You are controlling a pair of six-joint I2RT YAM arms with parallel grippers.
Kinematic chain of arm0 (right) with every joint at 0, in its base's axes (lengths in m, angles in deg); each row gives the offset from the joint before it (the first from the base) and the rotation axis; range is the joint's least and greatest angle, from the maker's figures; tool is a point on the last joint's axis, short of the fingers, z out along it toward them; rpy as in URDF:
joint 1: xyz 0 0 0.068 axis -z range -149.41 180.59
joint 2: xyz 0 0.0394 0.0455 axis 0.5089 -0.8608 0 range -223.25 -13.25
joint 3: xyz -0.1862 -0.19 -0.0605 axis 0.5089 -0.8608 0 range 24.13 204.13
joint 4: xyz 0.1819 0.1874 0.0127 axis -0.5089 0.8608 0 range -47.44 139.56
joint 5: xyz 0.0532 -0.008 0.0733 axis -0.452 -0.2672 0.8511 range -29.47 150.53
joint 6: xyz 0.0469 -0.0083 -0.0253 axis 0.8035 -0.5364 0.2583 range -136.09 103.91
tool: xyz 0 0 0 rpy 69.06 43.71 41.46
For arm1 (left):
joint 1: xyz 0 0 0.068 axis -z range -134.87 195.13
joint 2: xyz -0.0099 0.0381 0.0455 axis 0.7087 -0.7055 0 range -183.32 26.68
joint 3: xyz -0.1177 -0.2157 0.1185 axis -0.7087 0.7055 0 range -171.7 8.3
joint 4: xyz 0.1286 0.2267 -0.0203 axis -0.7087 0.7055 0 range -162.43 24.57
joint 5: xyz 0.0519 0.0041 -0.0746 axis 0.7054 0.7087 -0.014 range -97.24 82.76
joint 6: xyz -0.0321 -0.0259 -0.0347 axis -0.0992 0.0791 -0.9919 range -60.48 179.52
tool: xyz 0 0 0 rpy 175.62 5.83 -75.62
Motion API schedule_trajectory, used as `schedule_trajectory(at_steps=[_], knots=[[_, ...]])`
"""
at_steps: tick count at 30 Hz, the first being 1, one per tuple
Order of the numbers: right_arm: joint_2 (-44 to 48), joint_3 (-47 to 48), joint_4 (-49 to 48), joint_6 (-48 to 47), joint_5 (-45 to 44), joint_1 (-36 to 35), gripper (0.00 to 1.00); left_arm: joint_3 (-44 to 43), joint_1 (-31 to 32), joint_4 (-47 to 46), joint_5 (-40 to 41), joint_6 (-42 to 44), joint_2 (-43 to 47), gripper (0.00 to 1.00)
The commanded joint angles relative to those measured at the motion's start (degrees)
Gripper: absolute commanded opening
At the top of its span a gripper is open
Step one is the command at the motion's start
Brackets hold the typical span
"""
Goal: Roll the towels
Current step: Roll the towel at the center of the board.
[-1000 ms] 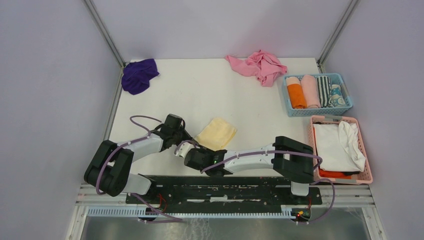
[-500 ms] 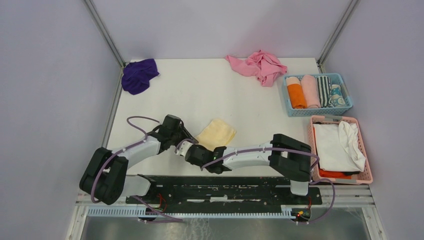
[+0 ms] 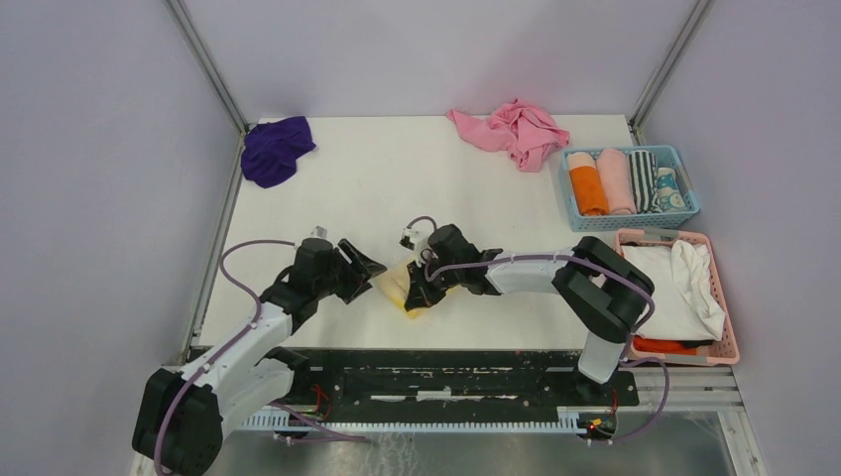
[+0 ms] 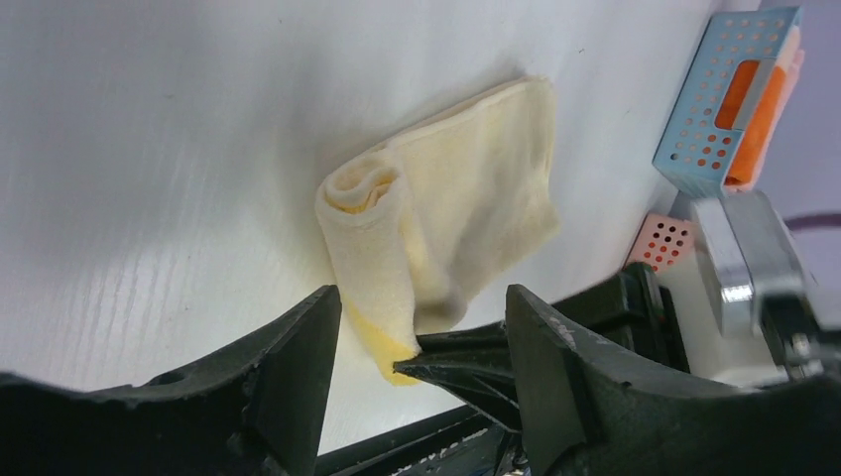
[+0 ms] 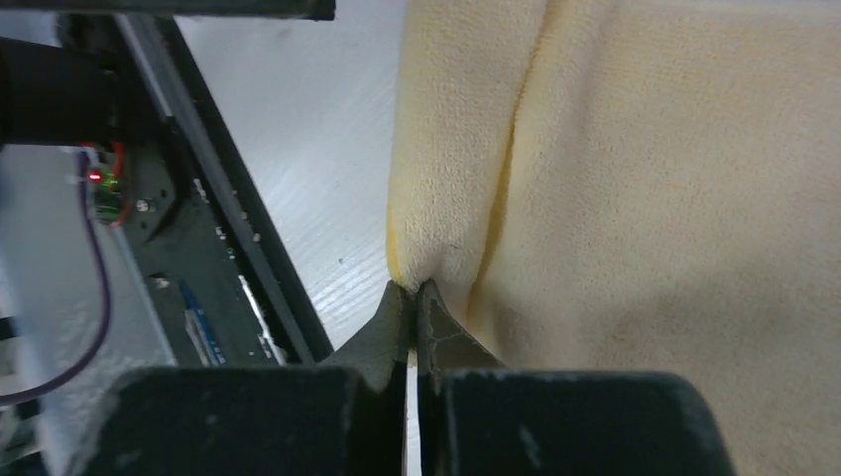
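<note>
Handing over: my left gripper (image 4: 424,302) has let go, jaws now wide, while my right gripper (image 5: 414,293) has pinched the near edge of the yellow towel (image 4: 446,208). The towel sits partly rolled, well left of the blue basket (image 3: 631,224), so I judge rolling can continue.

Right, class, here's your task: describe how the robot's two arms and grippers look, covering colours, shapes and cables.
Both arms pair white link shells with chunky black joint housings: left arm, right arm. A thin purple cable loops loosely along each. The left gripper and right gripper are black, each with two flat, wedge-shaped fingers tapering to narrow tips. No readable markings show.
</note>
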Motion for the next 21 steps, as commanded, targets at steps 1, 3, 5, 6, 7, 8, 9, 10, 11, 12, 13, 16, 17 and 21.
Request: schedule_trajectory(at_steps=[1,3,5,6,7,8,9,10,11,12,13,16,17,21], knots=[[-4.04,-5.13,-20.67,16.17,17.15,4.75,0.01,2.62,-0.44,-2.51,-0.71,2.21,2.66,0.69],[-5.75,-7.72,-27.17,21.55,18.73,6.77,0.01,3.39,-0.42,-3.43,-1.46,2.04,2.08,0.69],[-7.48,-9.75,-31.11,25.7,18.9,8.55,0.01,4.14,-0.43,-5.17,-2.51,1.82,0.85,0.69],[-8.39,-10.62,-32.37,27.0,18.9,9.31,0.0,4.43,-0.49,-6.35,-3.21,1.73,-0.02,0.69],[-9.24,-11.28,-33.18,28.14,18.97,10.04,0.0,4.63,-0.45,-7.62,-3.82,1.66,-0.9,0.69],[-10.19,-12.12,-34.61,29.65,19.02,10.83,0.0,4.77,-0.42,-8.7,-4.5,1.6,-1.96,0.69],[-11.04,-12.93,-36.0,30.91,18.93,11.6,0.01,4.71,-0.42,-9.41,-5.05,1.65,-3.05,0.69],[-11.81,-13.58,-36.65,31.82,18.97,12.23,0.01,4.62,-0.49,-10.03,-5.43,1.66,-4.04,0.69],[-12.53,-14.12,-36.88,32.42,18.92,12.93,0.01,4.61,-0.44,-10.6,-5.66,1.83,-5.11,0.69],[-13.11,-14.38,-35.75,32.63,18.69,13.47,0.01,4.65,-0.49,-11.37,-5.99,1.81,-6.07,0.69],[-13.76,-14.43,-34.53,32.47,18.54,13.88,0.01,4.76,-0.47,-12.25,-6.31,1.78,-6.88,0.69],[-15.44,-14.51,-31.87,32.61,18.47,15.08,0.0,4.97,-0.42,-15.58,-7.3,1.56,-9.37,0.69],[-16.05,-14.26,-30.7,32.47,18.58,15.52,0.0,5.07,-0.44,-16.56,-7.5,1.48,-10.23,0.69],[-18.42,-13.05,-26.74,31.61,18.98,16.04,0.0,4.96,-0.44,-20.76,-8.44,1.22,-14.61,0.68]])
